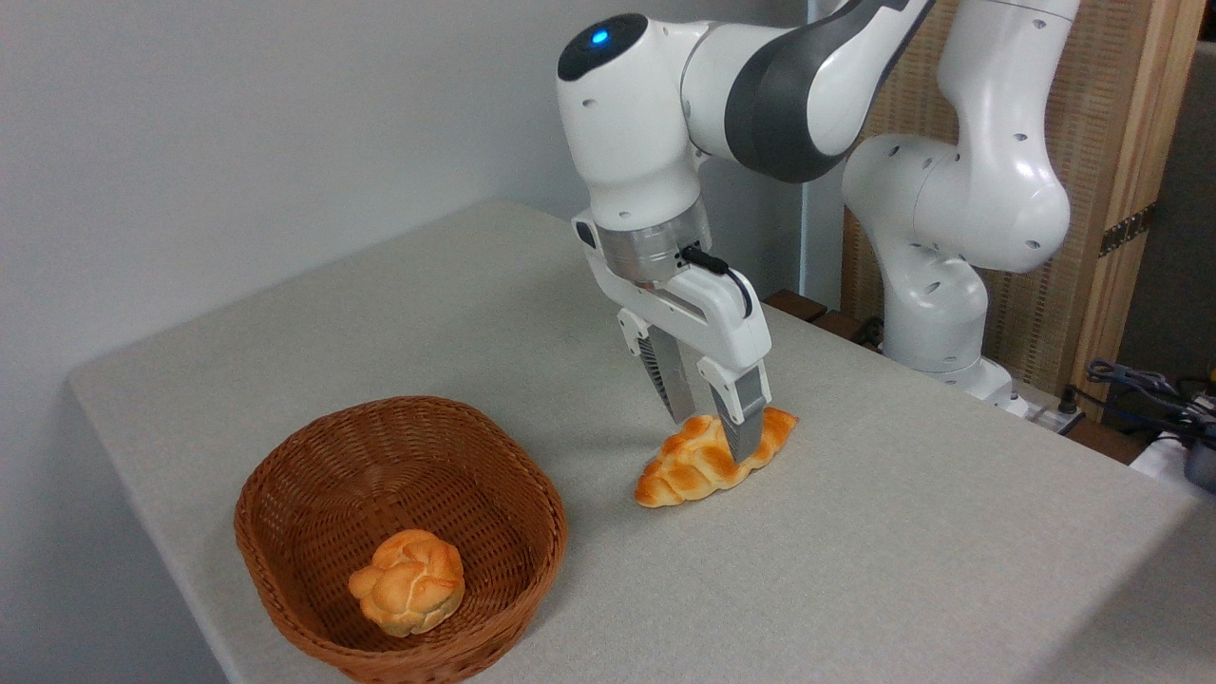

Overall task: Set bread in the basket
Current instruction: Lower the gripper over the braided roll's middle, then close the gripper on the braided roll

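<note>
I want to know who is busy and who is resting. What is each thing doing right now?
Gripper: low over the loaf, one finger on each side of it; it has not closed.
Loaf: lying on the table, not in the basket.
Basket: upright, holding only the bun.
Bun: resting in the basket.
Table: carrying the loaf and basket.

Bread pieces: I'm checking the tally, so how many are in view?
2. A round bun lies inside the basket; a long braided loaf lies on the table, with the tool straddling it. None seem hidden.
</note>
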Robot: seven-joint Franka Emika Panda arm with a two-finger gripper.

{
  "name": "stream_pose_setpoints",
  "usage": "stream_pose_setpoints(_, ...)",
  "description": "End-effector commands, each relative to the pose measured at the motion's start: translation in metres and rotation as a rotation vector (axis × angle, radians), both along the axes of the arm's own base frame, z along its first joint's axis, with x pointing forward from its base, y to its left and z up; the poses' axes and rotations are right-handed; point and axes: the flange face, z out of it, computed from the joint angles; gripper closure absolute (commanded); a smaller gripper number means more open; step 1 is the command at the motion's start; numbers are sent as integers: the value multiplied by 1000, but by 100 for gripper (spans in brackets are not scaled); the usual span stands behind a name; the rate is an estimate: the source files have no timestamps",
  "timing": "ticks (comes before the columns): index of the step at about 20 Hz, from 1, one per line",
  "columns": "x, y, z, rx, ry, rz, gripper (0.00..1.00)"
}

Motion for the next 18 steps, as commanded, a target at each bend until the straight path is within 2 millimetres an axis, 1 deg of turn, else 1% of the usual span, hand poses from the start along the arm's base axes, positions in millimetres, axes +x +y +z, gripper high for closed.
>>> stream_pose_setpoints(1, -7, 4, -7, 24, -1, -28, 0)
stream_pose_setpoints(4, -10, 4, -14, 23, 7, -29, 0)
stream_pose_setpoints(10, -9, 3, -19, 23, 10, -33, 0)
stream_pose_setpoints(14, -10, -1, -30, 22, 3, -45, 0)
stream_pose_setpoints(15, -11, -2, -34, 21, 3, -48, 5)
stream_pose_setpoints(16, -11, -2, -35, 21, 4, -51, 12)
stream_pose_setpoints(17, -11, -2, -37, 20, 8, -57, 27)
stream_pose_setpoints(18, -12, -2, -37, 16, 11, -84, 40)
